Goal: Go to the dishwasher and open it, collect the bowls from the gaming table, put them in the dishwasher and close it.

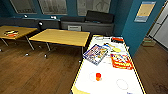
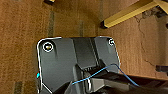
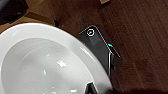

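Observation:
A large white bowl point(image 3: 42, 62) hangs above the dark wooden floor in the right wrist view. My right gripper point(image 3: 92, 89) is shut on its rim, where a dark finger shows at the bowl's edge. In the left wrist view, my left arm's dark plate point(image 2: 62, 62) hovers over brown wooden floor near a yellow table leg point(image 2: 130, 13), with nothing held in sight. The dishwasher is out of view.
A white-topped table with a yellow rim point(image 1: 82, 72) stands close ahead, carrying board-game boxes point(image 1: 95, 53) and a small orange piece point(image 1: 98, 76). Two yellow tables point(image 1: 60, 37) stand to the left, with a dark sofa point(image 1: 87, 23) behind. A teal wall point(image 1: 135, 27) rises on the right. Open wooden floor point(image 1: 35, 72) lies to the left.

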